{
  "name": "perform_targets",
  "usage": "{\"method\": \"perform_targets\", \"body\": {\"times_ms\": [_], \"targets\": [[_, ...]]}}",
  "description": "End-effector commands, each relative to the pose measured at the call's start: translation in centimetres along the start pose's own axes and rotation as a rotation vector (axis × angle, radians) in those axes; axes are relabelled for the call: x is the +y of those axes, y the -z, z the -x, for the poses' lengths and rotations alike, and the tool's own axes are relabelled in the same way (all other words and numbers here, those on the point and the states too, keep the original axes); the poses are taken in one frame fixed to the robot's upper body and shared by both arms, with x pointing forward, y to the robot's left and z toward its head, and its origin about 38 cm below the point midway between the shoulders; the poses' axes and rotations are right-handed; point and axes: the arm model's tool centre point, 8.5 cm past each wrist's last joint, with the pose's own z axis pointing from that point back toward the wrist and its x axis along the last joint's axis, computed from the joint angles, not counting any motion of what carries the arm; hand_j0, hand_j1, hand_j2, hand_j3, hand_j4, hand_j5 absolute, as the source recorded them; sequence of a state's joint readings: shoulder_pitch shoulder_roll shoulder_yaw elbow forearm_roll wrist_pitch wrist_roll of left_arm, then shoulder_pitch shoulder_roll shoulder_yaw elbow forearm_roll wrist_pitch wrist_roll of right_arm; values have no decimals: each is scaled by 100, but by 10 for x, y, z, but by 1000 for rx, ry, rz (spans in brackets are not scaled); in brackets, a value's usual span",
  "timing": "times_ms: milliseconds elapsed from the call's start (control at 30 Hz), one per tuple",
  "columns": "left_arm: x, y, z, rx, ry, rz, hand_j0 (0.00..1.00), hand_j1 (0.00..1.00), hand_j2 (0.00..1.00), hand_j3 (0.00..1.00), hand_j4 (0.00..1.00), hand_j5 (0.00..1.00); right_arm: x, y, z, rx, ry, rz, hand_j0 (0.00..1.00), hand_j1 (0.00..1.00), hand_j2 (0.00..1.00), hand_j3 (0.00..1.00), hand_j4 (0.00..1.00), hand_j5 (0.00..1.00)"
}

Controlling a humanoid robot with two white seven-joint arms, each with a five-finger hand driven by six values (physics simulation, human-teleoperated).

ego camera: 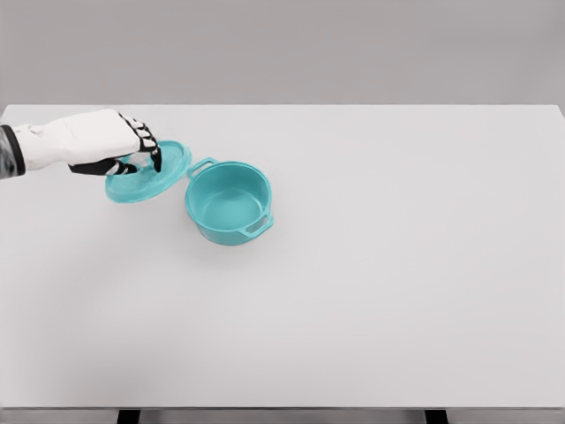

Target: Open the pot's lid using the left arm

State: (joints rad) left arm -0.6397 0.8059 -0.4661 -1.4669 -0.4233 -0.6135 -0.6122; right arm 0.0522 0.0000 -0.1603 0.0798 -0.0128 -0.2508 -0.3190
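Open pot (229,201), lid (148,172) beside it under left hand's (99,140) fingers (146,141)

Left arm: enters from the picture's left edge at upper left, white forearm running nearly level toward the right, a dark band at the edge of view.
Left wrist: straight, in line with the forearm, back of the hand turned up toward the camera.
Left hand (110,141): white shell over the knuckles, black joints showing at the digits.
Left fingers (146,137): curled downward and closed in a grasp on the teal lid (154,177).
Left thumb: dark, tucked under the palm at the lower side of the hand.
Right arm: out of frame.
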Motion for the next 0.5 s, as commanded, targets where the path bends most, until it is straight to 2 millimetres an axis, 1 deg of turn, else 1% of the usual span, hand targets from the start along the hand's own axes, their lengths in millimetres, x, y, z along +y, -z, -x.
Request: {"method": "perform_targets", "body": {"times_ms": [0, 100, 267, 467], "targets": [[-4, -7, 10, 32, -23, 4, 49, 49, 49, 49, 49, 49, 0, 0, 0, 1, 1, 0, 100, 100, 100, 100, 100, 100], [-18, -12, 14, 45, -49, 29, 49, 49, 49, 49, 49, 49, 0, 0, 0, 0, 2, 0, 100, 100, 100, 100, 100, 100], [-35, -23, 28, 91, -92, 61, 49, 49, 49, 49, 49, 49, 0, 0, 0, 0, 2, 0, 100, 100, 100, 100, 100, 100], [-47, -29, 37, 125, -114, 91, 49, 49, 49, 49, 49, 49, 0, 0, 0, -1, 0, 0, 100, 100, 100, 100, 100, 100]]}}
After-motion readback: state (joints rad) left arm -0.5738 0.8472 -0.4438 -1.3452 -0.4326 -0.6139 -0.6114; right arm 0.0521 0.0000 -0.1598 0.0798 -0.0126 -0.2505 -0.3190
